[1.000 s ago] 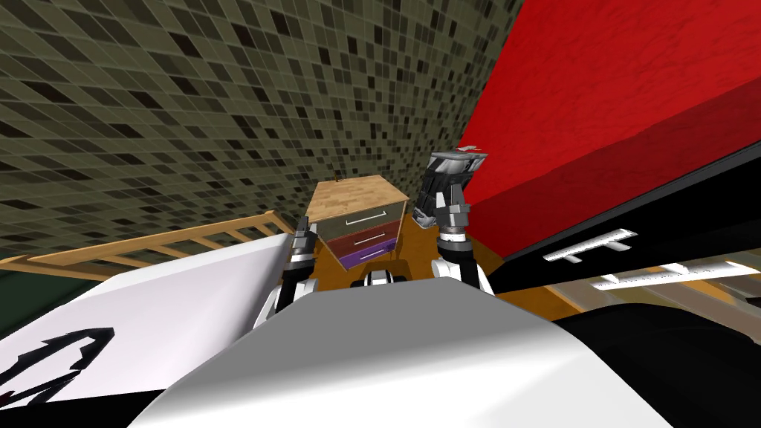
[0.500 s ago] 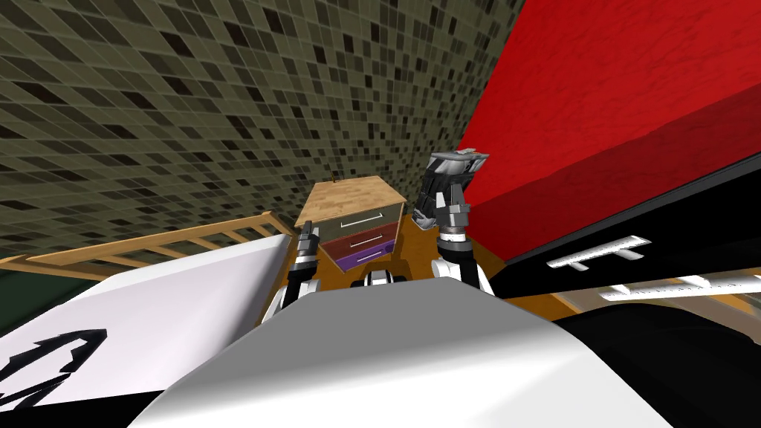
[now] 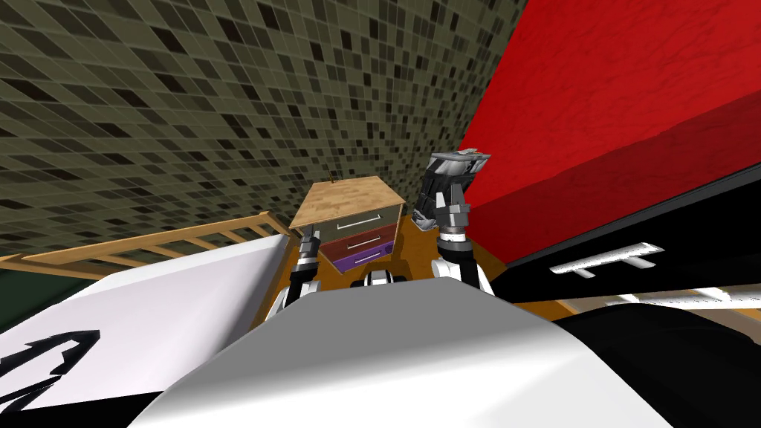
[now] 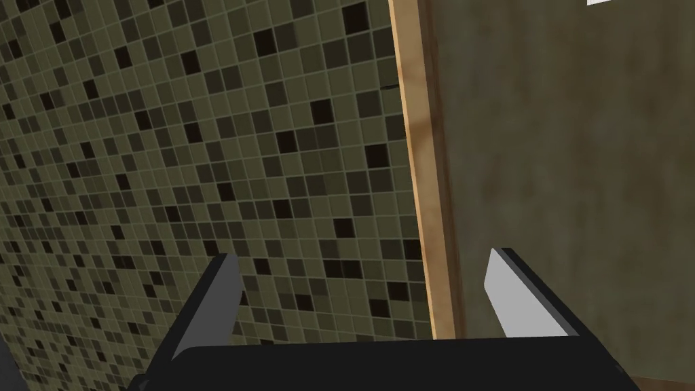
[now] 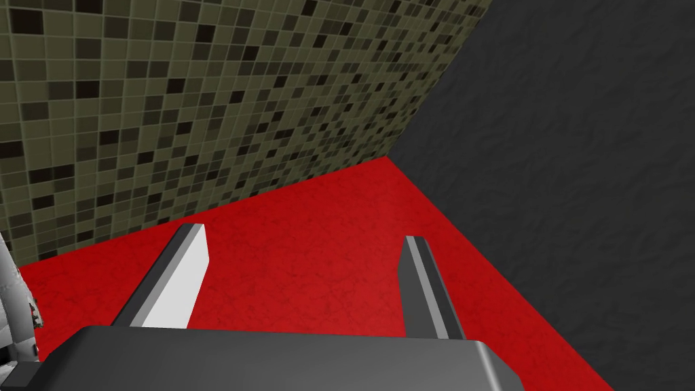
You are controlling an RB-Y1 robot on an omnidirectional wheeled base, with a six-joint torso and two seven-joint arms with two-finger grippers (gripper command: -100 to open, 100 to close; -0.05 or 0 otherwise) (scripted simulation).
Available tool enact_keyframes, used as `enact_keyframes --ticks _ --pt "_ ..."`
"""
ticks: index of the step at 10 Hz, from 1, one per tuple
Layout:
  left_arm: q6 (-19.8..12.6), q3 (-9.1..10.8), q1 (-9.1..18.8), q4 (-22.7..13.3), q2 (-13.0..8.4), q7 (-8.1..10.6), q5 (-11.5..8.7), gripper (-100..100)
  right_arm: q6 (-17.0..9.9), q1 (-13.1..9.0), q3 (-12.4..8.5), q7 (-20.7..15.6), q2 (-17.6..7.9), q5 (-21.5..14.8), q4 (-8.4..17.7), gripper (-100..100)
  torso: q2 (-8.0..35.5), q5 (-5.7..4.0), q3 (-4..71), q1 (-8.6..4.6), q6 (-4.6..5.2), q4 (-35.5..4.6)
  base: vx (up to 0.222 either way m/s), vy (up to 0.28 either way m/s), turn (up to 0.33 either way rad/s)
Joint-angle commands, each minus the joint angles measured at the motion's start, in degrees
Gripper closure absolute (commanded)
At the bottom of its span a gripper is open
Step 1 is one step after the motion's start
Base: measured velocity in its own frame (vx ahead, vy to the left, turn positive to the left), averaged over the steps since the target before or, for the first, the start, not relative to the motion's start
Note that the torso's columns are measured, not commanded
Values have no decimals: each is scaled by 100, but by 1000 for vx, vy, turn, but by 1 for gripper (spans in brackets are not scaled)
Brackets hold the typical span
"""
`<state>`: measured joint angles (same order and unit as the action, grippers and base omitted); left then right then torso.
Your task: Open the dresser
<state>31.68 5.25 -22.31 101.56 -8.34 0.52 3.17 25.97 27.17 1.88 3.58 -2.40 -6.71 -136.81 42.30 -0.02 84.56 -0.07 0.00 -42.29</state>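
Observation:
The dresser (image 3: 348,199) stands against the tiled wall, with a wooden top and three drawers, olive, dark red and purple, each with a pale bar handle. My left gripper (image 3: 305,232) is low at its left front corner. In the left wrist view that gripper (image 4: 363,256) is open. It straddles the dresser's wooden side edge (image 4: 424,190), and one finger is in front of the olive drawer front (image 4: 570,156). The tip of a handle (image 4: 604,2) shows far beyond the fingers. My right gripper (image 3: 459,157) is raised beside the dresser's right side, and its wrist view shows it open and holding nothing (image 5: 303,233).
A white bed (image 3: 149,312) with a wooden rail (image 3: 171,241) lies to my left. A red wall (image 3: 609,111) rises on the right above black furniture with white handles (image 3: 617,256). Wooden floor (image 3: 416,249) lies between me and the dresser.
The head view has shifted a little, so the dresser sits slightly further left. My left gripper has edged closer to the dresser's left front corner. The right arm holds still.

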Motion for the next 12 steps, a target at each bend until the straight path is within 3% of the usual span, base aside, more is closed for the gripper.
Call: enact_keyframes --ticks 1,7,12 --pt "78 24 67 -292 -30 -18 -21 -100 0 0 0 0 0 0 0 0 -2 0 1 2 0 0 44 -59 17" --pt "332 105 264 -1129 24 -54 -87 -100 0 0 0 0 0 0 0 0 -3 1 1 3 0 1 46 -71 23" --pt "530 168 416 -1772 433 -82 -138 -100 0 0 0 0 0 0 0 0 -5 3 3 11 0 1 41 -70 22"
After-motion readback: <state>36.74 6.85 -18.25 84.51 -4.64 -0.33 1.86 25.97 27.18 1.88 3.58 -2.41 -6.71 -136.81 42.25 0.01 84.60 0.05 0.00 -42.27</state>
